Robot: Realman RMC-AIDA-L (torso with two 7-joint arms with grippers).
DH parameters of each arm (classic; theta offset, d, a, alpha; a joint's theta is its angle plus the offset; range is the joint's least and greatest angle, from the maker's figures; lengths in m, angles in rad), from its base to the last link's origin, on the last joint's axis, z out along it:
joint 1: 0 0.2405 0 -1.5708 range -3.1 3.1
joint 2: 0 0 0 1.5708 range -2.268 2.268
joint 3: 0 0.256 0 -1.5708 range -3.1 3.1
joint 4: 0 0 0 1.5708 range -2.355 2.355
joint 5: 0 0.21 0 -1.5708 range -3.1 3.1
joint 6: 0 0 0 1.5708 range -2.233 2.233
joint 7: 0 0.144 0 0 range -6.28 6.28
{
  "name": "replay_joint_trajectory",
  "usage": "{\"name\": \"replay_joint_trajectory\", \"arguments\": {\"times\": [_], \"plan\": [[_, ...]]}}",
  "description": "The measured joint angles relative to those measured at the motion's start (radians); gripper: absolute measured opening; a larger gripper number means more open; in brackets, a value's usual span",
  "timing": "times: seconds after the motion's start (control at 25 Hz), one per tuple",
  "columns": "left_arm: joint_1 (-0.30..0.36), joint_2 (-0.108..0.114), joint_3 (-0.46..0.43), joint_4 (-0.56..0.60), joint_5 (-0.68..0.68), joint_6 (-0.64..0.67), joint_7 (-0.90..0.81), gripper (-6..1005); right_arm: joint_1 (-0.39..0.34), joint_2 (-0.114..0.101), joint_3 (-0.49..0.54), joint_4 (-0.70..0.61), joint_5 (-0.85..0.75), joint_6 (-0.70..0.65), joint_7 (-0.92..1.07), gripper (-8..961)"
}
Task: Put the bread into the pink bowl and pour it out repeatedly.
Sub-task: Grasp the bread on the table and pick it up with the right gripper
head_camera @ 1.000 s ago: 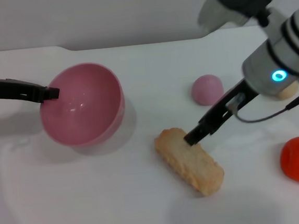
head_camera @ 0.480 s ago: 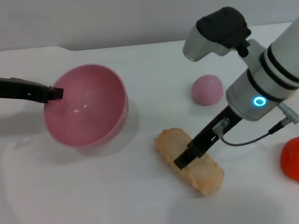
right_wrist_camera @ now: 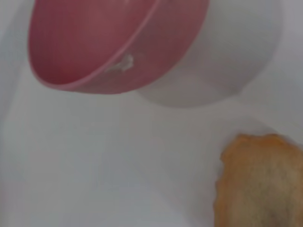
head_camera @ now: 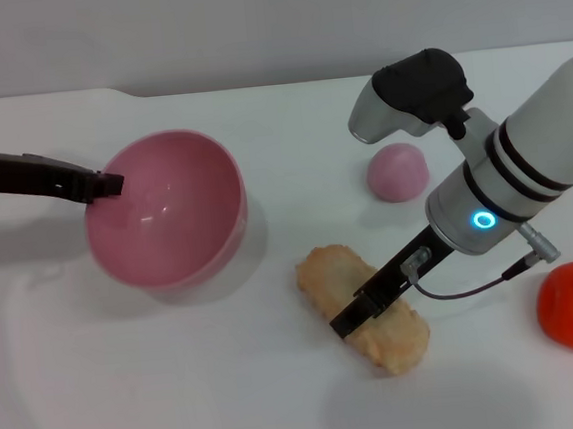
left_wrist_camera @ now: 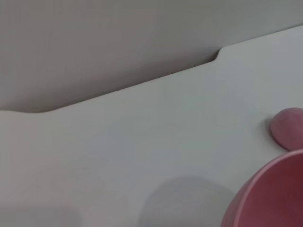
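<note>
- On the table point(head_camera: 183, 404), bread point(head_camera: 363, 307) is lying flat; right gripper point(head_camera: 344, 322) is pressing across its middle; finger opening: cannot tell.
- Left gripper point(head_camera: 103, 183) is clamping the pink bowl point(head_camera: 167, 221) rim, tilting it.
- Bread is looking light, porous, grippy: grasp mid-length.

No readable text, labels, brand marks or nos. anywhere in my views. Only sign-like thing is the lit blue ring point(head_camera: 483, 220) on my right arm, right of centre in the head view, and it carries no characters.
</note>
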Motion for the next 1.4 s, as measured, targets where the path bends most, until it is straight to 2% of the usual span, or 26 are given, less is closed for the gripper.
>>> {"name": "replay_joint_trajectory", "arguments": {"times": [1.04,1.24,1.4], "plan": [[-0.005,-0.010,0.009,0.002,0.038,-0.033,0.000,45,0.000,-0.008,0.035,0.010,-0.094,0.041,0.007,569],[-0.005,-0.011,0.008,0.002,0.038,-0.043,0.000,45,-0.009,-0.009,0.034,-0.020,-0.124,0.058,0.006,528],[-0.004,-0.012,0.006,0.002,0.038,-0.048,0.000,45,-0.012,-0.008,0.025,-0.038,-0.141,0.066,0.006,454]]}}
